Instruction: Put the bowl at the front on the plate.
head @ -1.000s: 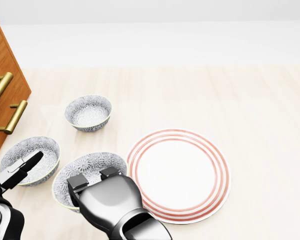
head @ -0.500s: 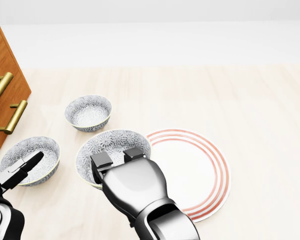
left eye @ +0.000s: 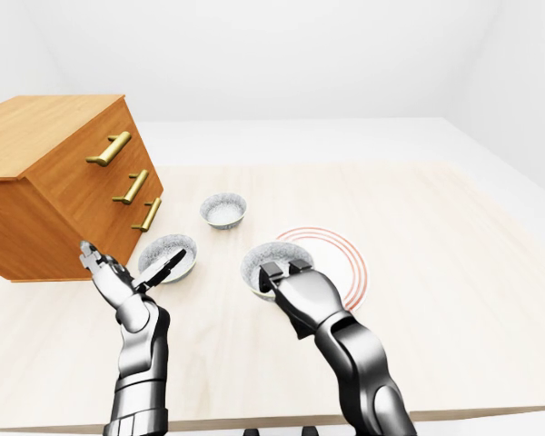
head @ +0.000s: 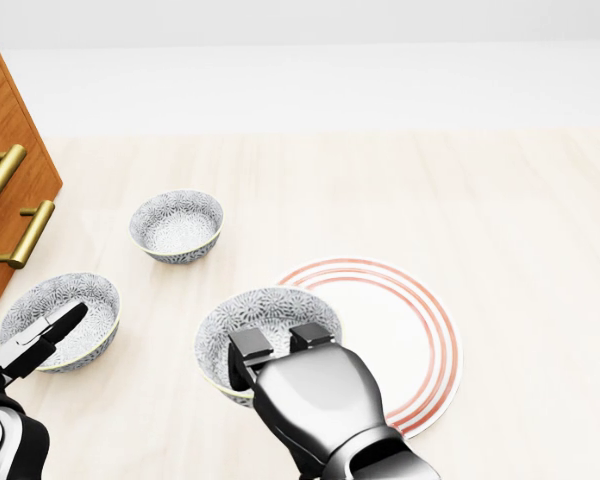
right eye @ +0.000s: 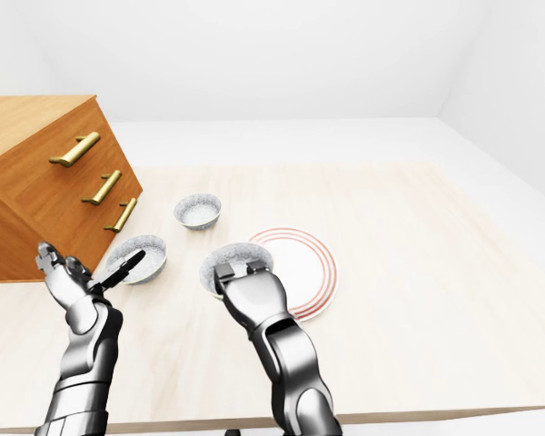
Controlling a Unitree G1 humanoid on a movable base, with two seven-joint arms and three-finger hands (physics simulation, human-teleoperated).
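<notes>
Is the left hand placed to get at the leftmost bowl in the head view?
Probably yes. The left hand is open, with a fingertip over the rim of the leftmost bowl in the head view and nothing between them. Its height above the bowl is unclear.

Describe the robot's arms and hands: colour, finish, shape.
Both arms are glossy silver-grey, built of rounded, segmented shells with darker joints. The left robot hand and right robot hand have black fingers. No cables or markings show.

Right hand [head: 315,395] grips bowl [head: 265,312] overlapping plate [head: 412,330] edge.
</notes>
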